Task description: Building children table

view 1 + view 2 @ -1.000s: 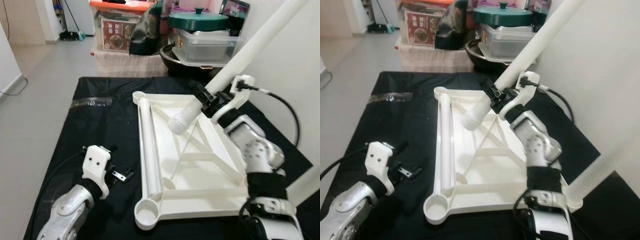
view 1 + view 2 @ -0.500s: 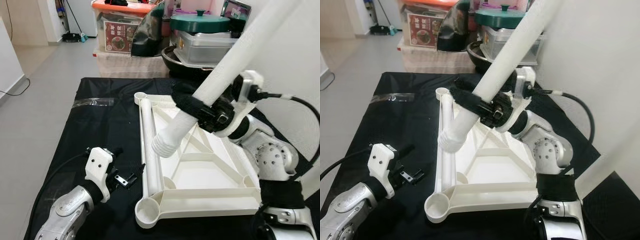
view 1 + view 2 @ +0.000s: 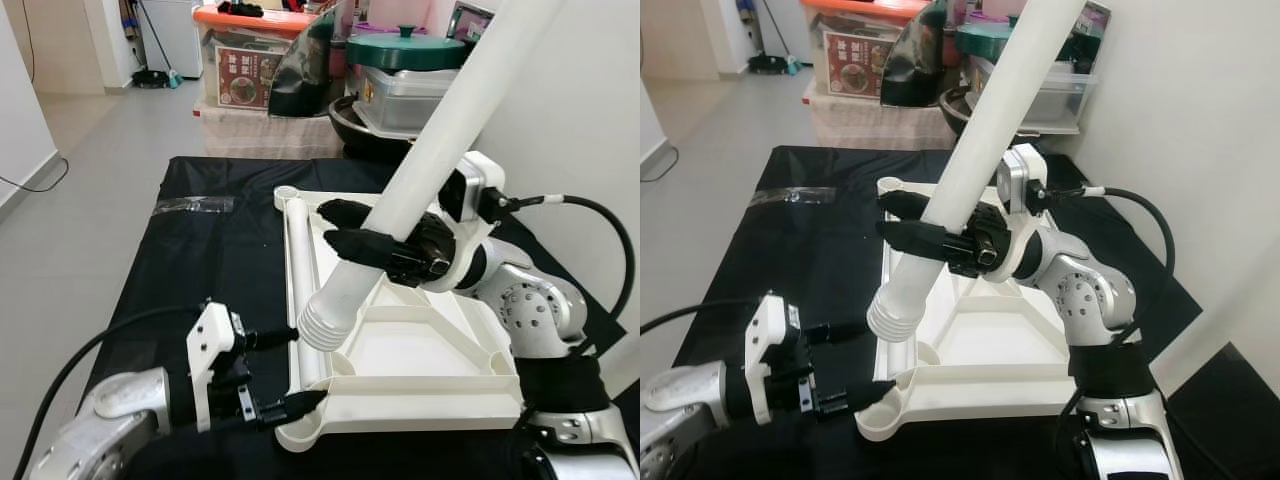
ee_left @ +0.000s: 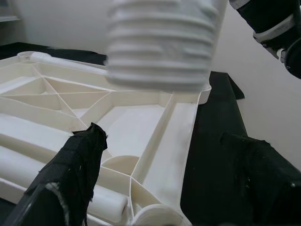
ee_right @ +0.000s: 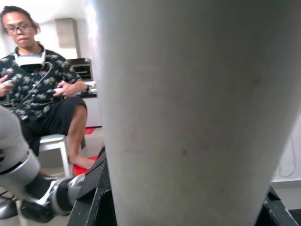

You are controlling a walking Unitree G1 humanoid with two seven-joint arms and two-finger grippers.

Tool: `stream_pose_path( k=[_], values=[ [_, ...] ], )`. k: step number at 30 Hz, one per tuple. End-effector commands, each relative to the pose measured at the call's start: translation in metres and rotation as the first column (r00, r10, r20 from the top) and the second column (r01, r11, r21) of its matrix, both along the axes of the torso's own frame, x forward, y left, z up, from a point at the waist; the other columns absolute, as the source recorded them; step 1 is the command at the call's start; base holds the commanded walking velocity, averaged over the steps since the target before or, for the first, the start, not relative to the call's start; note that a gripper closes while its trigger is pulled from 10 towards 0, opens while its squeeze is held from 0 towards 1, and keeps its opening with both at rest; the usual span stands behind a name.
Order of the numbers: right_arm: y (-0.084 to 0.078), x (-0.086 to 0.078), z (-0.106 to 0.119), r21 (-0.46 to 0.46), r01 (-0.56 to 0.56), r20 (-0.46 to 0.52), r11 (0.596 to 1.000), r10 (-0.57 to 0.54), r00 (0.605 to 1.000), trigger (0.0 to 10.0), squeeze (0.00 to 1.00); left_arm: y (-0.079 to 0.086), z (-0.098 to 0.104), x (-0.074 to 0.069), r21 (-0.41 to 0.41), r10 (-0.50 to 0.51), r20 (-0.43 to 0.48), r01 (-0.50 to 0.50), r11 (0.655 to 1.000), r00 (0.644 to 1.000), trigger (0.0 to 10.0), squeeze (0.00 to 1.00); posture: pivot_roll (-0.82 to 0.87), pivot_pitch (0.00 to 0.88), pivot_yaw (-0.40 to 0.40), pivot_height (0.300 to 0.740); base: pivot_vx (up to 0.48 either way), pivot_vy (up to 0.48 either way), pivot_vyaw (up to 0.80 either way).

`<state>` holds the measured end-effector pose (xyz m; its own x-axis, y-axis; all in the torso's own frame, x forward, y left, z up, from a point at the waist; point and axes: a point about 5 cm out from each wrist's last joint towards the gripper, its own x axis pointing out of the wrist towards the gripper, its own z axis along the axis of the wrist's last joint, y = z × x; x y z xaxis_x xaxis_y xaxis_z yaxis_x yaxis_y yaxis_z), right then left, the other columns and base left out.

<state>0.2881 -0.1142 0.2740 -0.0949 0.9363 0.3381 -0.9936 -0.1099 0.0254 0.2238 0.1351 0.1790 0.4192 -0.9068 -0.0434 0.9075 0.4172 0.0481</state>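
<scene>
The white table top (image 3: 420,350) lies upside down on a black cloth. My right gripper (image 3: 338,228) is shut on a long white table leg (image 3: 440,130) and holds it tilted. The leg's threaded end (image 3: 322,322) hangs just above the top's near left part, close to the corner socket (image 3: 300,432). My left gripper (image 3: 308,366) is open at that corner, one finger on each side of it. In the left wrist view the threaded end (image 4: 160,47) hovers over the ribbed underside (image 4: 141,117) between the two fingers (image 4: 70,179). A second leg (image 3: 298,245) lies along the top's left rail.
Storage boxes (image 3: 245,70) and a pot with a green lid (image 3: 405,50) stand beyond the cloth's far edge. A strip of clear plastic (image 3: 190,205) lies on the cloth at the far left. A white wall rises on the right. A seated person (image 5: 42,94) is in the right wrist view.
My right gripper has swung the leg left and toward me, so its threaded end is now near the front left corner. My left gripper has moved right to straddle that corner.
</scene>
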Motion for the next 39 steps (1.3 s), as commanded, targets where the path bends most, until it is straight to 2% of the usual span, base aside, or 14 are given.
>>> stream_pose_path(
  k=[1,5,6,12,14,15,17,18,21,25,33,39],
  values=[
    [0.002,-0.004,0.002,-0.007,-0.031,0.015,0.999,0.032,0.999,0.0,0.0,0.003,-0.001,0.001,0.006,-0.004,-0.019,0.004,1.0,1.0,10.0,0.0,0.1,0.0,-0.09,0.74,0.0,0.0,0.0],
    [0.007,-0.01,-0.003,-0.013,-0.077,0.001,0.997,0.077,0.997,0.0,0.0,0.008,0.004,0.007,0.018,-0.015,-0.01,0.015,1.0,1.0,10.0,0.0,0.1,0.0,-0.09,0.74,0.0,0.0,0.0],
    [0.013,-0.016,-0.008,-0.018,-0.118,-0.013,0.993,0.118,0.993,0.0,0.0,0.008,0.007,0.01,0.023,-0.039,-0.009,0.039,0.999,0.999,10.0,0.0,0.1,0.0,-0.088,0.74,0.0,0.0,0.0],
    [0.019,-0.02,-0.012,-0.023,-0.151,-0.023,0.988,0.15,0.988,0.0,0.0,0.004,0.009,0.01,0.016,-0.077,-0.016,0.078,0.997,0.997,10.0,0.0,0.09,0.0,-0.088,0.74,0.0,0.0,0.0],
    [0.029,-0.022,-0.016,-0.026,-0.173,-0.029,0.985,0.172,0.985,0.0,0.0,-0.004,0.012,0.008,0.016,-0.163,-0.028,0.164,0.986,0.986,10.0,0.0,0.09,0.0,-0.085,0.74,0.0,0.0,0.0],
    [0.029,-0.022,-0.016,-0.026,-0.173,-0.029,0.985,0.172,0.985,0.0,0.0,-0.004,0.012,0.008,0.016,-0.163,-0.028,0.164,0.986,0.986,10.0,0.0,0.09,0.0,-0.085,0.74,0.0,0.0,0.0],
    [0.035,-0.022,-0.018,-0.027,-0.183,-0.028,0.983,0.182,0.983,0.0,0.0,-0.009,0.015,0.004,0.026,-0.242,-0.046,0.244,0.969,0.969,10.0,0.0,0.09,0.0,-0.084,0.74,0.0,0.0,0.0],
    [0.035,-0.022,-0.018,-0.027,-0.183,-0.028,0.983,0.182,0.983,0.0,0.0,-0.009,0.015,0.004,0.026,-0.242,-0.046,0.244,0.969,0.969,10.0,0.0,0.09,0.0,-0.084,0.74,0.0,0.0,0.0],
    [0.038,-0.018,-0.015,-0.022,-0.174,-0.018,0.984,0.174,0.985,0.0,0.0,-0.011,0.011,-0.004,0.063,-0.329,-0.087,0.335,0.94,0.94,10.0,0.0,0.09,0.0,-0.075,0.74,0.0,0.0,0.0],
    [0.038,-0.017,-0.015,-0.021,-0.171,-0.018,0.985,0.17,0.985,0.0,0.0,-0.011,0.01,-0.004,0.063,-0.34,-0.089,0.346,0.936,0.936,10.0,0.0,0.08,0.0,-0.074,0.74,0.0,0.0,0.0],
    [0.037,-0.018,-0.019,-0.032,-0.157,-0.031,0.987,0.156,0.987,0.0,0.0,-0.014,0.019,0.0,0.015,-0.344,-0.069,0.345,0.938,0.937,10.0,0.0,0.08,0.0,-0.075,0.74,0.0,0.0,0.0],
    [0.034,-0.011,-0.023,-0.018,-0.126,-0.072,0.992,0.125,0.99,0.0,0.0,-0.014,0.026,-0.003,-0.004,-0.377,-0.063,0.378,0.926,0.924,10.0,0.0,0.08,0.0,-0.077,0.74,0.0,0.0,0.0]
  ],
)
